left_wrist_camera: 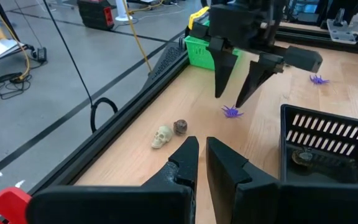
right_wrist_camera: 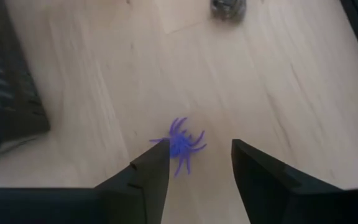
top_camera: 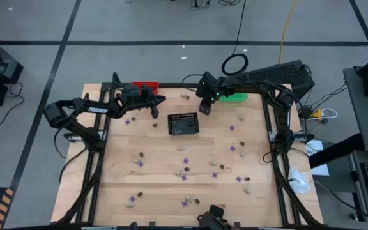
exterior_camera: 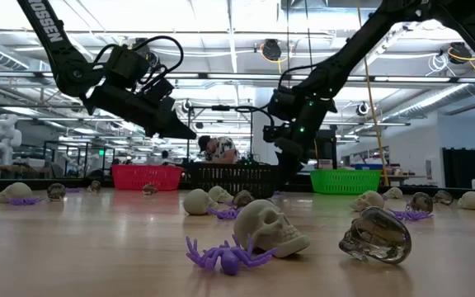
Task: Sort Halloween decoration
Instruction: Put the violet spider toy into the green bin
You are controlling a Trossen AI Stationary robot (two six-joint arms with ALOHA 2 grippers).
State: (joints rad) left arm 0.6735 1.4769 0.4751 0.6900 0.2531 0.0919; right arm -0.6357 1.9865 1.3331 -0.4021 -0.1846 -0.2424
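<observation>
The right end effector (right_wrist_camera: pixel 194 163), fingers spread and empty, hangs over a purple spider (right_wrist_camera: pixel 182 144) (probably nearer its left finger).

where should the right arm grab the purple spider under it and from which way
Grip the purple spider across its round central body, coming straight down from above. It lies flat on the table with thin legs splayed outward, too flimsy to pinch. The right end effector already hangs open over it, fingers straddling the body.
</observation>
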